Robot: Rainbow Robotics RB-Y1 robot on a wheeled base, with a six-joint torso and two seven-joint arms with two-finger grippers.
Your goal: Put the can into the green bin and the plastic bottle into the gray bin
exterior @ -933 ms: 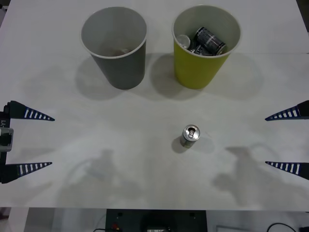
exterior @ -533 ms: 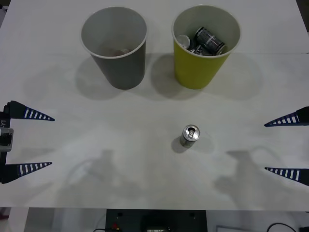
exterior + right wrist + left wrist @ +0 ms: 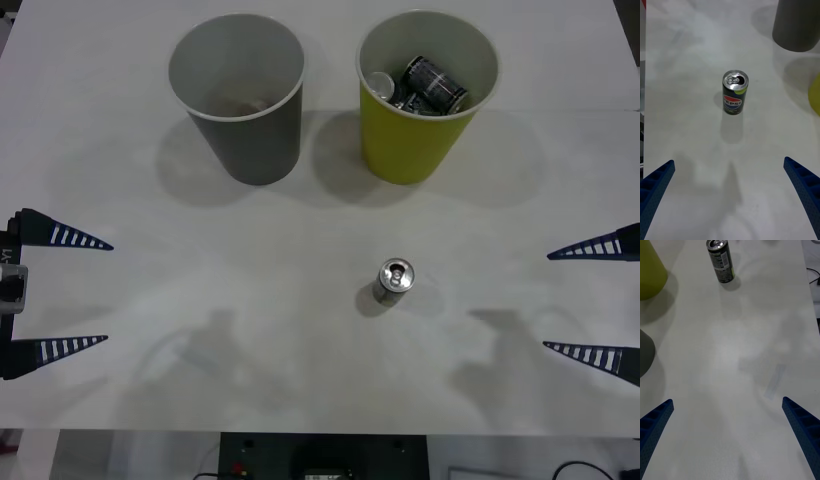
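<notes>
The broad white worktop (image 3: 300, 330) carries everything here. At its far side stand two large tapered cup-shaped bins side by side, a little apart: the dark gray bin with a white rim (image 3: 237, 95) on the left, and the yellow-green bin with a white rim (image 3: 427, 90) on the right, which already holds a few dark cans (image 3: 434, 84).

The small black Pepsi can with a silver pull-tab top (image 3: 394, 280) stands upright near the worktop's middle, in front of the green bin and well apart from both. Its tab looks opened, so it is probably empty: light, thin-walled, smooth, easily dented or tipped. A gentle squeeze across the mid-body seems best.

The right end effector (image 3: 595, 297) hovers at the right edge, fingers spread wide, facing the can. The left end effector (image 3: 65, 291) waits at the left edge, fingers likewise apart.
</notes>
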